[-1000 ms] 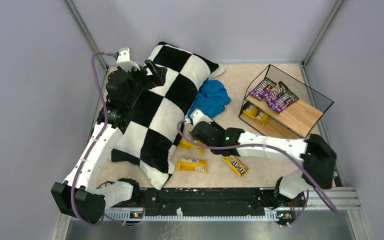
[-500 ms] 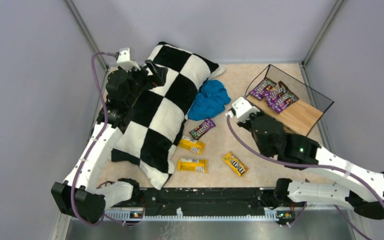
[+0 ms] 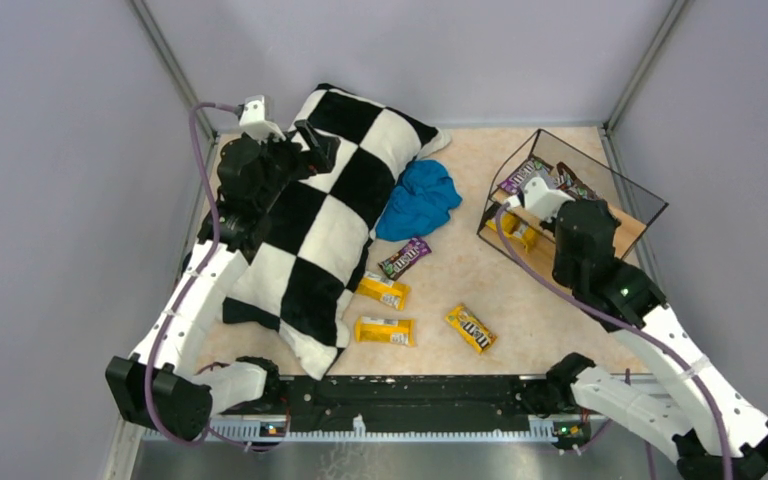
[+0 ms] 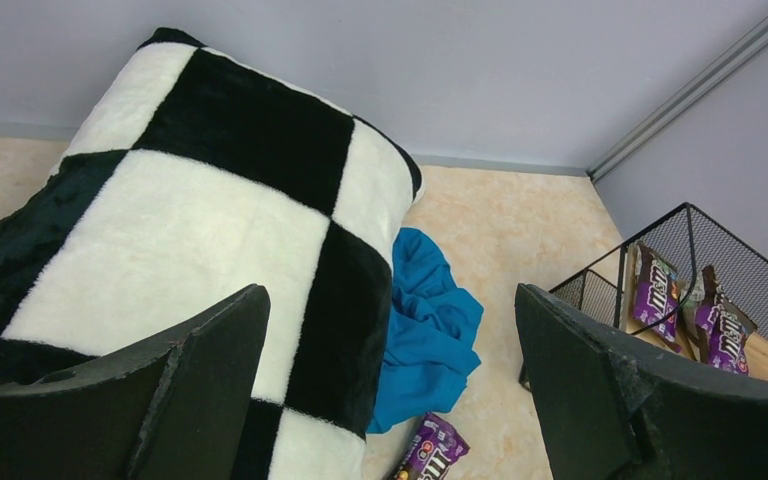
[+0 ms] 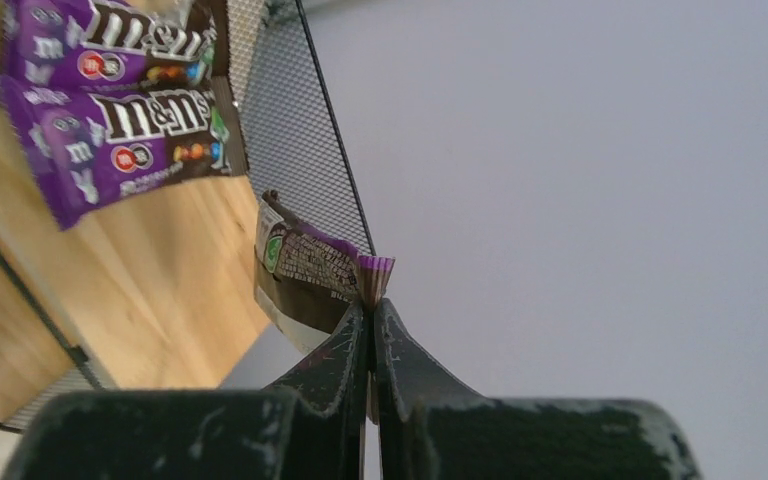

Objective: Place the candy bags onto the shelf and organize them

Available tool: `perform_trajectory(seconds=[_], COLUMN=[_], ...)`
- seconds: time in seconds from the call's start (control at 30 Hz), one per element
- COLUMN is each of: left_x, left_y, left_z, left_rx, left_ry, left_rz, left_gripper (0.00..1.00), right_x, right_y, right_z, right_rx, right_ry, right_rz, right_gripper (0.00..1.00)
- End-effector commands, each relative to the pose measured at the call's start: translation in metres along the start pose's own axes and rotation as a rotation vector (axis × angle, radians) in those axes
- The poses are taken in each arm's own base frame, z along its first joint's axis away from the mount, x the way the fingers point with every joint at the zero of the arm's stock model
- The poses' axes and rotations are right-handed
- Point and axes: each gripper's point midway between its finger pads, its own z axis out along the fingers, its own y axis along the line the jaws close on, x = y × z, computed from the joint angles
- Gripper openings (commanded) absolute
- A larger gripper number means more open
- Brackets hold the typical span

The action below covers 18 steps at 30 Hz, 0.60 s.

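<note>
Above the top board of the shelf [image 5: 160, 270], the right gripper [image 5: 371, 305] has just swung over from the centre, pinching a purple candy bag [image 5: 305, 265] by its edge. I judge only the release remains for this bag.

Bright, even, diffuse light; a soft shadow lies beneath the near edge of the checkered pillow [image 3: 300, 250]. Overhead view sharp; the right pincer [image 5: 370, 305] blurs close to its lens.
</note>
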Motion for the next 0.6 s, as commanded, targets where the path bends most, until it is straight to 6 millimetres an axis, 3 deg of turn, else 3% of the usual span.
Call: perform_trajectory(seconds=[0.0,0.27,0.57], left_x=[-0.01,-0.016,-0.018], left_y=[-0.005,-0.015,-0.034], left_z=[0.002,-0.004,-0.011], left_rx=[0.026,0.047,0.086], left_ry=[-0.041,-0.059,-0.062], left_rz=[0.002,0.009,0.022], left_gripper=[0.99,0.98,0.98], right_x=[0.0,0.011,0.027], right_y=[0.002,0.043,0.069], right_z=[0.024,0.051,0.056], right_rx=[-0.035,-0.143,-0.17], right_ry=[-0.003,-0.018,-0.05], right_rz=[-0.089,-0.117,-0.157], right_gripper=[0.0,0.0,0.0])
